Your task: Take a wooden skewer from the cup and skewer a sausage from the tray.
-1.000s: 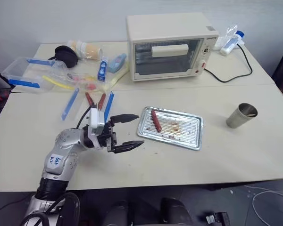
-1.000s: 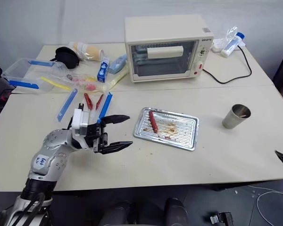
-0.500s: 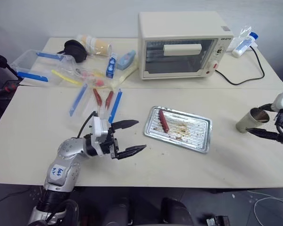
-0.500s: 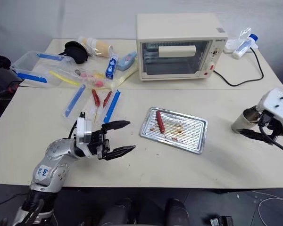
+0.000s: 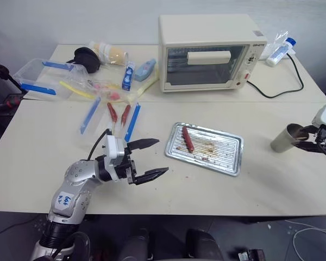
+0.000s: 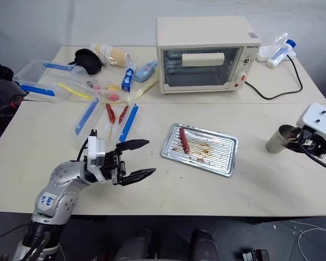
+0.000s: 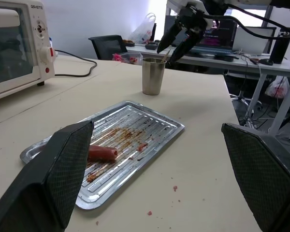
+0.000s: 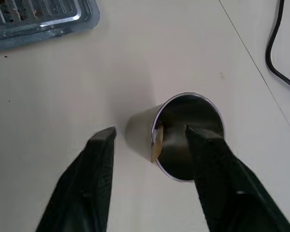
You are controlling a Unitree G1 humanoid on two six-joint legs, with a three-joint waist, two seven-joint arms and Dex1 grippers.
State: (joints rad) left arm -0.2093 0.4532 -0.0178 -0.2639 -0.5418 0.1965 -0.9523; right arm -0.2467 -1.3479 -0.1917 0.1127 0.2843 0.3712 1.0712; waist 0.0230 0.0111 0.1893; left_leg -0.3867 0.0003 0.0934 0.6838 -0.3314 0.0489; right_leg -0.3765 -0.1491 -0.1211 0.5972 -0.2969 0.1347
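The grey metal cup [image 5: 285,138] stands at the table's right side, and a wooden skewer [image 8: 157,142] leans against its rim. My right gripper [image 8: 152,131] hangs over the cup with its jaws apart. One finger is outside the wall and the other is over the dark inside, so the skewer's top lies between them untouched. The silver tray [image 5: 224,148] lies mid-table with the reddish-brown sausage [image 5: 187,139] near its left end. Left of the tray, my left gripper [image 5: 162,156] hovers wide open and empty, pointing at it.
A toaster oven [image 5: 206,51] stands behind the tray, with its black cable [image 5: 271,93] running right. At the back left are clear containers with blue edges [image 5: 41,79], blue and yellow strips, and two red sausages on sticks [image 5: 118,114]. A bottle [image 5: 277,51] lies at the back right.
My right gripper came in from the right edge to the cup, and its fingers have narrowed around the rim. The left gripper has stayed put. The camera view shifted.
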